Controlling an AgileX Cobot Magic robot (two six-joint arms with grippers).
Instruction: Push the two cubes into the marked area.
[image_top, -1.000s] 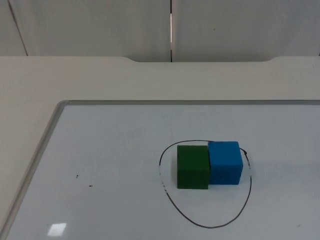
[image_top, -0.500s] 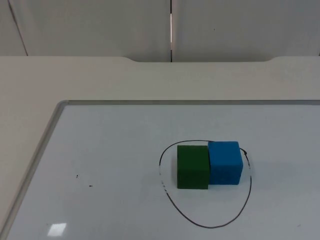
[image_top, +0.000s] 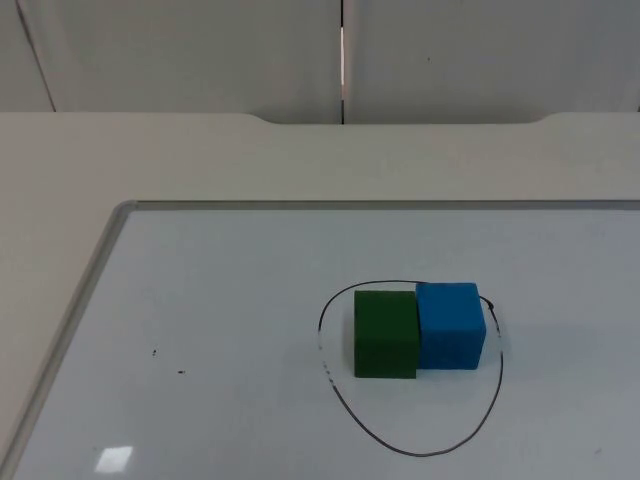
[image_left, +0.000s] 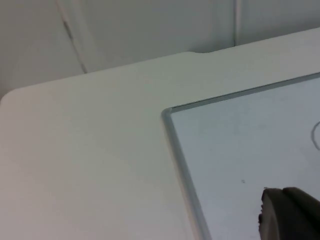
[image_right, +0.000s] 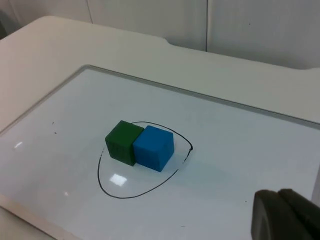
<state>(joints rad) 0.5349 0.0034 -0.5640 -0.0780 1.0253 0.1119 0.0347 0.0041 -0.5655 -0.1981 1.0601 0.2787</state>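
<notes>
A green cube (image_top: 386, 333) and a blue cube (image_top: 451, 325) stand side by side, touching, on the whiteboard (image_top: 220, 300). Both sit in the upper part of a hand-drawn black loop (image_top: 420, 453), with the blue cube's right edge close to the line. From the right wrist the same pair, green cube (image_right: 122, 141) and blue cube (image_right: 154, 147), lies well ahead of my right gripper (image_right: 285, 215), which hangs apart from them over the board. My left gripper (image_left: 290, 215) is held high, well back from the board's far left corner (image_left: 167, 112), far from the cubes.
The whiteboard's metal frame (image_top: 75, 320) runs along the left and far sides, with bare beige table (image_top: 200, 160) beyond it up to the grey partition wall (image_top: 200, 50). A few small dark specks (image_top: 181, 372) mark the board left of the loop.
</notes>
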